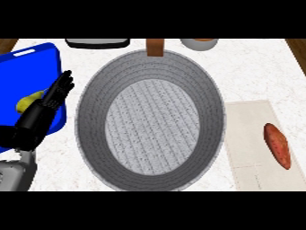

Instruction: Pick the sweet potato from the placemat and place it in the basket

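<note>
- One hand shows in the head view: the left hand (41,112), black, rising from a grey forearm at the near left corner.
- Its fingers are straight and held close together, pointing toward the far side; the thumb juts out to the left. It holds nothing.
- That hand lies over the right edge of a blue tray (9,76) at the far left of the counter (261,72), which is white and marbled.
- A yellow item (28,101) lies in the tray, partly hidden behind the fingers; what it is cannot be told.
- Filling the middle of the counter is a large oval basket (92,112), woven, with a dark grey rim and a paler grey floor.
- To the right of the basket lies a pale beige placemat (248,134), rectangular, its left edge just beside the basket's rim.
- On the placemat's right half rests the sweet potato (277,145): long, narrow, tapered at both ends, reddish-orange, its length running from far to near.
- The sweet potato is apart from the basket and well apart from the hand.
- Along the far edge sit a dark flat object (97,43), a brown upright piece (155,47) touching the basket's far rim, and a round pale container (199,43).
</note>
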Controlling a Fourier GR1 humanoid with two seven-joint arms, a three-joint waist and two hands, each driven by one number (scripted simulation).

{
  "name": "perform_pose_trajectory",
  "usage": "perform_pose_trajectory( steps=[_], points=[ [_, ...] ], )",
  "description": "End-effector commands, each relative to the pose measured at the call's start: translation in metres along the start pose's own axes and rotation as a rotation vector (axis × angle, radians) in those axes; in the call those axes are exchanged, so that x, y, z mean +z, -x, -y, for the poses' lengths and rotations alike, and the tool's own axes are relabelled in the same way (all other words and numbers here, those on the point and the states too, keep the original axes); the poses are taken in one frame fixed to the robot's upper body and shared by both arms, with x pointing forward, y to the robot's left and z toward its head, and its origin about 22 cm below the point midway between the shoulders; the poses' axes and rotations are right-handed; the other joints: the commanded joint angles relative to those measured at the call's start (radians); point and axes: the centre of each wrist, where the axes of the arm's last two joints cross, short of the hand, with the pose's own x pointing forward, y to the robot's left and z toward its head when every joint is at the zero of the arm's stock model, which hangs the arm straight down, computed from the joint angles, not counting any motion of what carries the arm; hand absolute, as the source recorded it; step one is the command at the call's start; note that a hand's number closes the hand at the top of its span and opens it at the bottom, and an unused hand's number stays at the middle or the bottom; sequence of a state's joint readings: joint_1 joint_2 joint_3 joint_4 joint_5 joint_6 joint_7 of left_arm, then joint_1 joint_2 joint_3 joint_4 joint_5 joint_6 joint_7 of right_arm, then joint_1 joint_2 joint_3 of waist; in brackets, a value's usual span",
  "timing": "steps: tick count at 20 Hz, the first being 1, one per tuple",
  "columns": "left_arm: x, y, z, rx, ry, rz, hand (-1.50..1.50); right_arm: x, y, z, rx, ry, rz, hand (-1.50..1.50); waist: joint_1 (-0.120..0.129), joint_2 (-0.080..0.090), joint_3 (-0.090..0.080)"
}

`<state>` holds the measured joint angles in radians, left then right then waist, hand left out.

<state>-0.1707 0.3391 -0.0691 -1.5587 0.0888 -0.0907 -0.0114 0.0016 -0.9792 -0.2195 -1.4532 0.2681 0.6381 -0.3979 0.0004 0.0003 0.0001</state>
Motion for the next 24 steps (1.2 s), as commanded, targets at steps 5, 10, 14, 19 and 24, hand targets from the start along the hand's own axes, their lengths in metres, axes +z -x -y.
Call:
perform_pose_trajectory(
  steps=[5,10,14,19,24],
  points=[
    [0.000,-0.022,0.012,0.000,0.016,0.010,0.00,-0.028,0.037,-0.077,-0.039,0.027,0.031,-1.50,0.010,0.000,0.001],
    [0.006,0.004,0.001,-0.005,0.003,0.009,0.00,-0.062,0.028,-0.076,-0.005,0.033,0.015,-1.50,0.005,0.000,0.000],
    [-0.017,0.006,0.009,0.001,0.005,0.001,0.00,-0.079,0.041,-0.113,-0.006,0.055,0.042,-1.50,0.005,0.003,0.001],
    [0.006,-0.016,0.008,-0.002,-0.015,0.008,0.00,-0.066,0.037,-0.108,-0.027,0.066,0.073,-1.50,0.002,-0.001,0.000],
    [0.006,0.009,-0.007,-0.009,-0.005,-0.002,0.00,-0.063,0.035,-0.100,-0.055,0.059,0.106,-1.50,-0.001,-0.001,0.000]
  ],
)
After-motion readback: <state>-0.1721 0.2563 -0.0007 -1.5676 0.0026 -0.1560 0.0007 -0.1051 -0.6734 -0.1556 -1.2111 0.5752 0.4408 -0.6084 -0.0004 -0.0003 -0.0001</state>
